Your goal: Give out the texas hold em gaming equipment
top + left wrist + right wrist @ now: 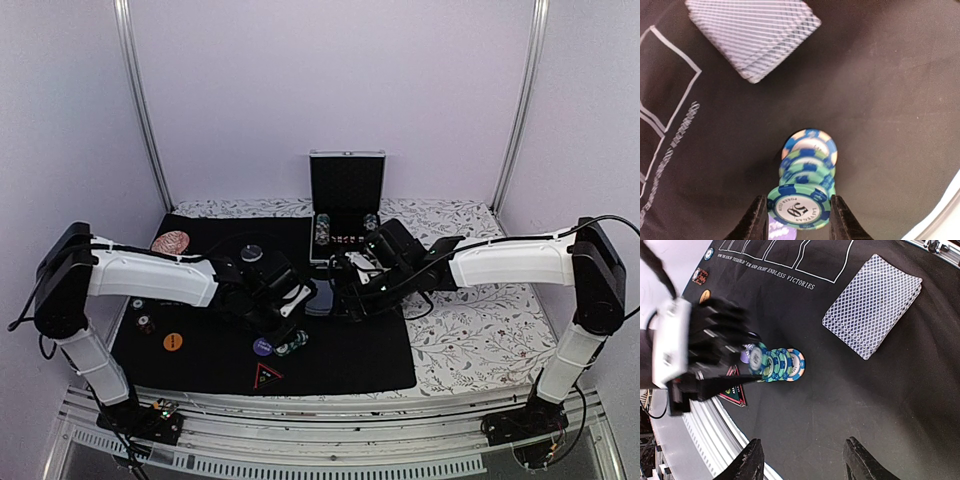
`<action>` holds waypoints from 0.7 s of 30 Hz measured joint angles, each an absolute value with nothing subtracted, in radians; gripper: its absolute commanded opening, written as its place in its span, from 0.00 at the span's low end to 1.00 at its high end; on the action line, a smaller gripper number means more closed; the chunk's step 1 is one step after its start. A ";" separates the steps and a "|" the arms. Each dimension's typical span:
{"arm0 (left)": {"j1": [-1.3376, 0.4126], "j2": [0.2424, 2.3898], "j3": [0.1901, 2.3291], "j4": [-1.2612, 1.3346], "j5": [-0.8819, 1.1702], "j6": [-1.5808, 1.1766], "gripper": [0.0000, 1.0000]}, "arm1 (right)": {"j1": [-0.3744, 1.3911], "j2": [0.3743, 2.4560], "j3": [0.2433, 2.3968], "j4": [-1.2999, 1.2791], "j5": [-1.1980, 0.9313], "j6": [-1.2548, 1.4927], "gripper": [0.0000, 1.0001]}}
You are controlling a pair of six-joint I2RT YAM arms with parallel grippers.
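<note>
A leaning stack of green-and-blue edged poker chips (807, 165) stands on the black mat (890, 100), seen too in the right wrist view (782, 365) and from above (292, 343). My left gripper (797, 215) is shut on the top chip (800, 206), one finger on each side of its rim. The deck of blue-grey-backed playing cards (752, 35) lies face down further along the mat (872, 310). My right gripper (805, 460) hangs open over bare mat beside the deck (322, 297), holding nothing. A purple button (776, 231) lies by the stack, an orange button (172, 341) to the left.
An open black case (346, 200) with more chips (322, 230) stands at the back. A red-edged triangular marker (266, 377) lies near the mat's front edge. A pink round object (171, 241) and a dark disc (252, 252) sit at the back left. Patterned tablecloth (470, 330) lies to the right.
</note>
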State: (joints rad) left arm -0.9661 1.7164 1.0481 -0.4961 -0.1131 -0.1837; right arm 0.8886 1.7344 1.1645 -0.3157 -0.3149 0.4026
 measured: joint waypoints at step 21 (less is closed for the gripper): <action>-0.943 1.711 0.973 -0.467 -0.060 -0.191 0.44 | 0.887 1.734 1.164 -0.323 -0.311 0.402 0.56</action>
